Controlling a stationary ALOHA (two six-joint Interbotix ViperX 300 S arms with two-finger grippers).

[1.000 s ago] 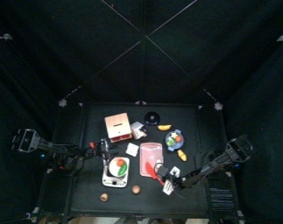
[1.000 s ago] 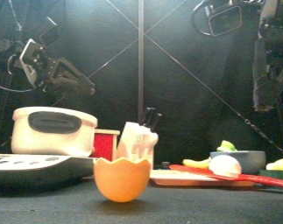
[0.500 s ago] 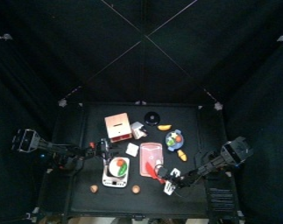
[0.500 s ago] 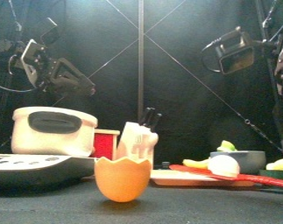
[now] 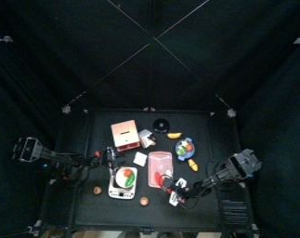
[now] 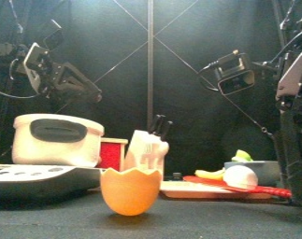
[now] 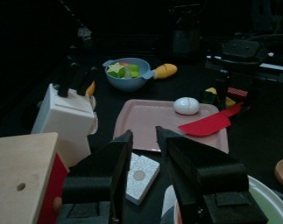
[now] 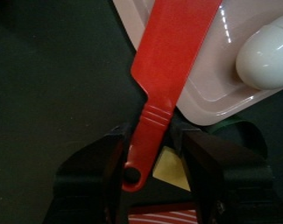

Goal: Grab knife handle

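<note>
While the right gripper [image 8: 150, 162] is sitting with its jaws apart around the red knife handle [image 8: 148, 131], you are lining up; squeeze gently at its middle.

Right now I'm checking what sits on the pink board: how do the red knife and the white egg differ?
The knife is red, long and flat; the egg is white and rounded. The knife's handle overhangs the board edge, between the right gripper's open jaws; the egg lies wholly on it. Both rest on the board.
</note>
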